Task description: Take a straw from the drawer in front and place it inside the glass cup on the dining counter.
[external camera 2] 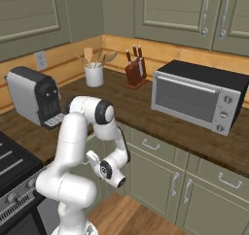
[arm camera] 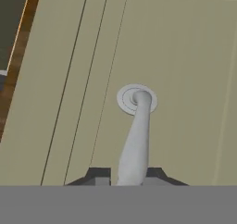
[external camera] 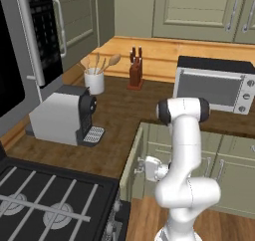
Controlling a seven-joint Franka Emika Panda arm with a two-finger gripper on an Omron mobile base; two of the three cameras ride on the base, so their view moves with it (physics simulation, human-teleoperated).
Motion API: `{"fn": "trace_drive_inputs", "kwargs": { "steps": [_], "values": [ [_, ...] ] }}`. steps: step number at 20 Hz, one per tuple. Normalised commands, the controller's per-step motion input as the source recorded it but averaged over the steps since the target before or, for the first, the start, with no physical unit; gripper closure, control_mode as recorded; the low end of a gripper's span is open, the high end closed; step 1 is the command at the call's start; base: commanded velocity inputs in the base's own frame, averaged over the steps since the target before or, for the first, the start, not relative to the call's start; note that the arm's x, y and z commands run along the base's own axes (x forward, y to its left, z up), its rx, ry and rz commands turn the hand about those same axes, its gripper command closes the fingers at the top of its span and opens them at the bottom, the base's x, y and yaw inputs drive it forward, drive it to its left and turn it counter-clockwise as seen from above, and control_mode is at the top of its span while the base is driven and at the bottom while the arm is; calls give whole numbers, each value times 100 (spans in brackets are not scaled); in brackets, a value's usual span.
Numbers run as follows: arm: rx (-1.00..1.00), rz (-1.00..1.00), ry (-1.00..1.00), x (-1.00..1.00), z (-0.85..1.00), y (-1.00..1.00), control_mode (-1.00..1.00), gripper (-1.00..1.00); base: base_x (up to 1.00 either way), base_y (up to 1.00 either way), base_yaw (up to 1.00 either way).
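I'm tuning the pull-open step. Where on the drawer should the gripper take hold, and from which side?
Grip the silver handle, coming straight at the sage-green drawer front. The bar stands off the flat panel on a round mount, leaving finger room on both sides. The gripper already has a fingertip on each side of it.

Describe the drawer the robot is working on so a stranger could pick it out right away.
Start at the dark wood worktop with the grey coffee machine. Just under its front edge, beside the stove, the drawer stands slightly ajar, its sage-green front pulled out from the cabinet. Unlike the closed drawers further along, the gripper sits at its silver handle.
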Motion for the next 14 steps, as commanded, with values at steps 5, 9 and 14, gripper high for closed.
{"fn": "trace_drive_inputs", "kwargs": {
  "steps": [5,9,14],
  "values": [
    [-1,0,0,-21,12,-100,-100,100,0,0,0],
    [-1,0,0,-16,13,-100,-100,100,0,0,0],
    [-2,0,0,-9,15,-100,-100,100,0,0,0]
  ]
}}
